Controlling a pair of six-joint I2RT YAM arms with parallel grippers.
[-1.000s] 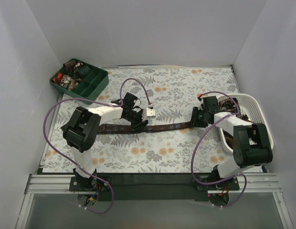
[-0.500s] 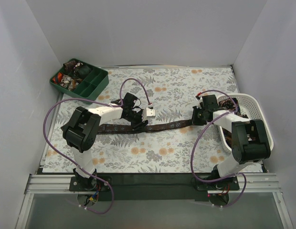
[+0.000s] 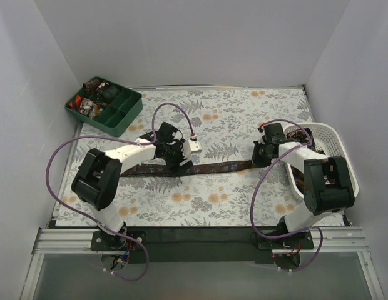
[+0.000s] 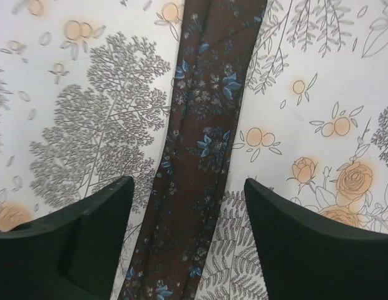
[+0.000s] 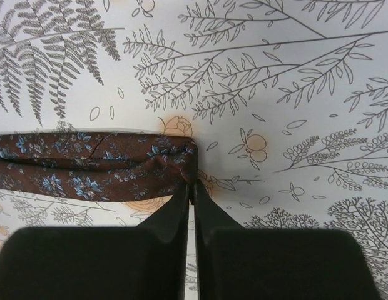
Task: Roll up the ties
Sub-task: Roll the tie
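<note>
Counter: you are looking at a floral-printed counter (image 3: 231, 112) that is carrying everything, with both arms reaching in from its near edge.
Basket: a white lattice basket (image 3: 335, 134) is sitting at the counter's right edge, just beside your right arm, with dark fabric showing inside it.
Tray: a dark green divided tray (image 3: 128, 109) is sitting at the far left corner, close to your left arm.
Tie: a brown tie (image 3: 213, 167) with small blue flowers is lying flat and stretched left to right across the middle of the counter, running between your two tools.
Left tool: your left tool (image 4: 188, 184) is hanging over the tie's middle with its fingers (image 4: 87, 231) standing apart, one on each side of the fabric and gripping nothing.
Right tool: your right tool (image 5: 191, 184) is pressing its fingers together on the tie's right end, where the fabric is puckering at the tips.
Coils: small dark coils (image 3: 87, 103) are sitting in the tray's leftward compartments.
</note>
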